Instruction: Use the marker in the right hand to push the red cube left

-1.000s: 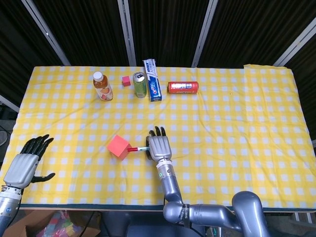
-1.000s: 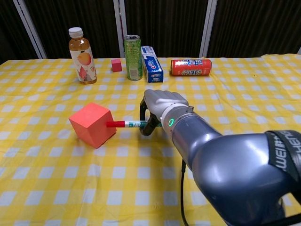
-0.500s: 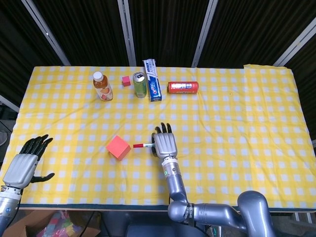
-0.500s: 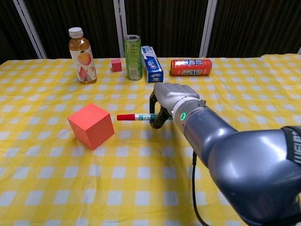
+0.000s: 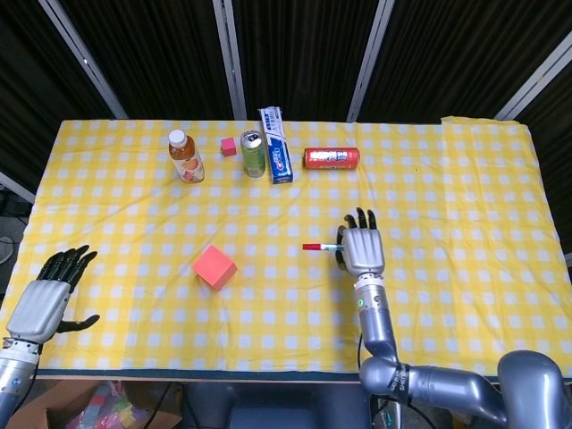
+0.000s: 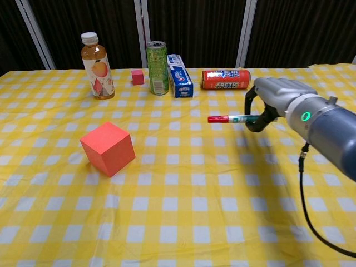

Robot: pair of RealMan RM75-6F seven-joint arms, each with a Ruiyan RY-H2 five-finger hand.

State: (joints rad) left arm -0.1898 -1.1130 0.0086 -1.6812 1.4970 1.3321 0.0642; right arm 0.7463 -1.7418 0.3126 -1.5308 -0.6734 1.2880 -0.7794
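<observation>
Behind the yellow checked tablecloth (image 5: pixel 447 179), dark panels (image 5: pixel 295 54) with metal struts.

Head cam looks down at a slant over the whole table (image 5: pixel 465 179); chest cam sits low at the near edge, facing across. Both share the tabletop.
</observation>
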